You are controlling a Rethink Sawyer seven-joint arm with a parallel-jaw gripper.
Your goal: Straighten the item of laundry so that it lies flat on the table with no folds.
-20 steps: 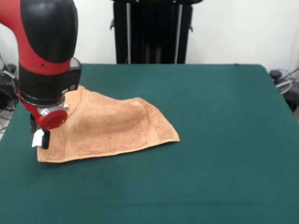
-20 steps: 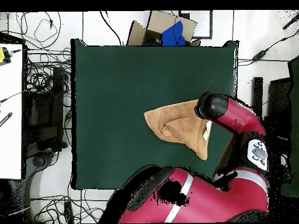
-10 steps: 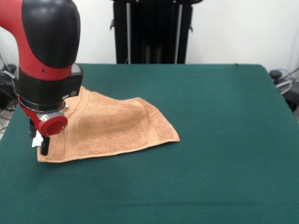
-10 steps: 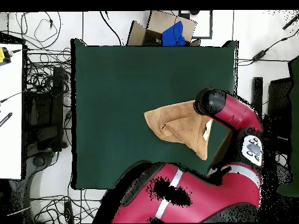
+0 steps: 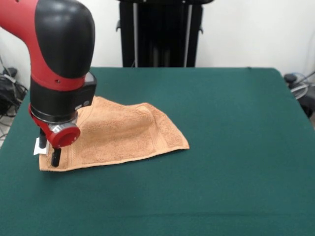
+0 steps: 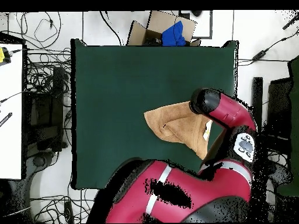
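On the green table [image 5: 236,147], a gripper [image 5: 49,150], grip unclear, meets the rumpled towel [image 5: 118,132]; overhead, cables [image 6: 41,76] surround it.

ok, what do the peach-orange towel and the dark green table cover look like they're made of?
Peach-orange square towel: looks like cotton terry, with a nubby looped pile, flatter woven border bands and stitched hems; the fibre itself is a guess. It bunches softly into a ridge.
Dark green table cover: seems to be felt or a similar matte cloth, with an even, non-shiny surface and no visible weave. What lies under it is hidden.
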